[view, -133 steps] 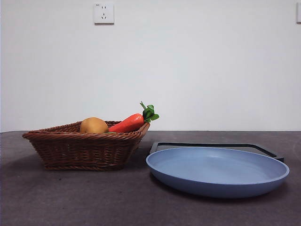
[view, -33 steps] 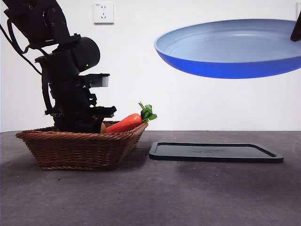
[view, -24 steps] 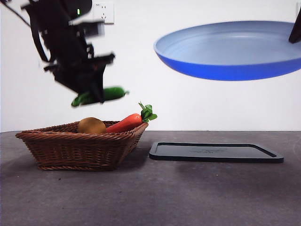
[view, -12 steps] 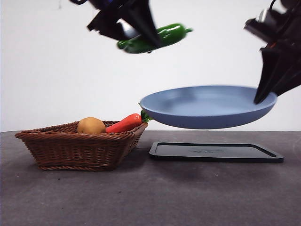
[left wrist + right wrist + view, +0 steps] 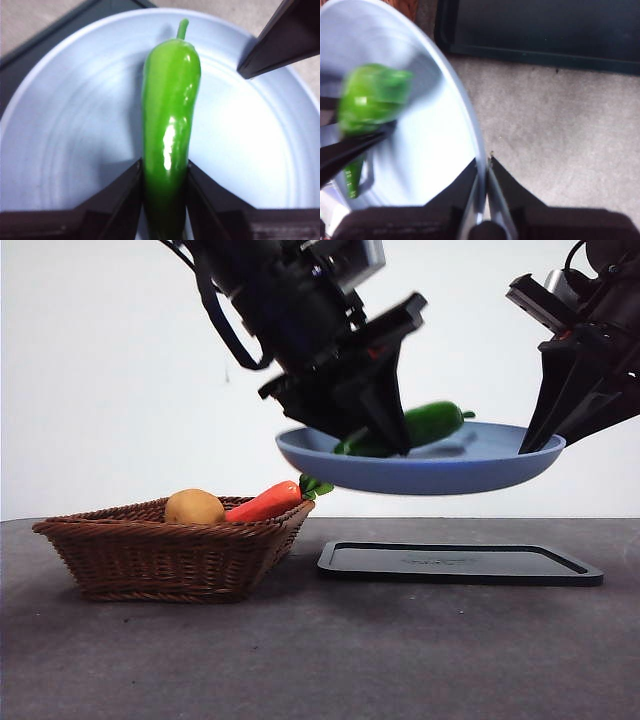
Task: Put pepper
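My left gripper is shut on the glossy green pepper and holds it just over the blue plate, which hangs in the air above the table. In the left wrist view the pepper sits between my jaws over the plate. My right gripper is shut on the plate's rim at the right; its wrist view shows the rim clamped between the jaws and the pepper blurred beyond.
A wicker basket at the left holds an orange-red carrot with green leaves and a yellow-brown round fruit. A flat black tray lies on the table under the raised plate.
My left gripper has come down and to the right with the pepper, from high above to just over the plate. The plate has shifted slightly.
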Robot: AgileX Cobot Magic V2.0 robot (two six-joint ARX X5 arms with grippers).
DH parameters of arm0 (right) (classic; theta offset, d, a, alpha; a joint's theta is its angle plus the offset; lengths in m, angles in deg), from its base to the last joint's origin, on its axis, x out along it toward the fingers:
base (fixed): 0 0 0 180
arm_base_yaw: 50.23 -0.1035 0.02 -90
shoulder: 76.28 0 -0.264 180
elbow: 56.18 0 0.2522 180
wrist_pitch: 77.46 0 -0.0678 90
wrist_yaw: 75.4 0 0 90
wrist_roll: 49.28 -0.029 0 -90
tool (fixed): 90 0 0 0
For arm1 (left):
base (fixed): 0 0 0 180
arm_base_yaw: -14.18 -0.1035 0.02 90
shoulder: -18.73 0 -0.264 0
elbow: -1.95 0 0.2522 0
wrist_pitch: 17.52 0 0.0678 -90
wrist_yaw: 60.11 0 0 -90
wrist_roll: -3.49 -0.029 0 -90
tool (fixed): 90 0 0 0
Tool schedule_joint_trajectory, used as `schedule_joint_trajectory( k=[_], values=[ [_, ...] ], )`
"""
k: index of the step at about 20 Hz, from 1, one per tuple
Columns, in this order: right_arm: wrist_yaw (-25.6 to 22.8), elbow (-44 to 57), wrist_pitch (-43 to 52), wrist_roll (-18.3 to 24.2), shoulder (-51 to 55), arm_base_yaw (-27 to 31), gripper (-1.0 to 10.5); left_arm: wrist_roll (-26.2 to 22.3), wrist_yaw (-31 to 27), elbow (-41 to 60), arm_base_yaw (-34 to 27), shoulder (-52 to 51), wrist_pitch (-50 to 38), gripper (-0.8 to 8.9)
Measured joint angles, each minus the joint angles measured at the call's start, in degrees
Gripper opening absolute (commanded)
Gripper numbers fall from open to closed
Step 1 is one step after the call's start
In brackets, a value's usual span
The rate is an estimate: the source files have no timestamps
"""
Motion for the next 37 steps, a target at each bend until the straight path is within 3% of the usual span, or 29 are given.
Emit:
schedule_joint_trajectory(
  k=[5, 8, 15, 23, 28, 37],
  values=[
    [-0.79, 0.0, -1.51, 0.0, 0.0, 0.02, 0.0, 0.0, 0.0, 0.0, 0.22, 1.57, -0.63, 1.32],
    [-0.79, 0.0, -1.53, 0.0, 0.0, 0.02, 0.0, 0.07, 0.04, 0.0, 0.31, 1.57, -0.61, 2.39],
    [-0.77, 0.0, -2.38, 0.0, 0.0, 0.02, 0.0, 0.11, 0.04, 0.0, 0.44, 0.85, -0.09, 2.44],
    [-0.33, 0.0, -1.33, -2.36, 0.0, 1.03, 0.0, 0.13, 0.02, 0.0, 0.44, -9.14, 4.63, 2.51],
    [-0.31, -0.04, 4.15, -5.99, -0.7, 5.92, 0.0, 0.13, 0.02, 0.0, 0.44, -19.37, 6.38, 2.51],
    [-0.35, -10.21, 8.85, -7.5, -20.09, 10.03, 0.0, 0.37, 0.02, 0.0, 0.44, -33.07, 10.14, 2.51]
  ],
)
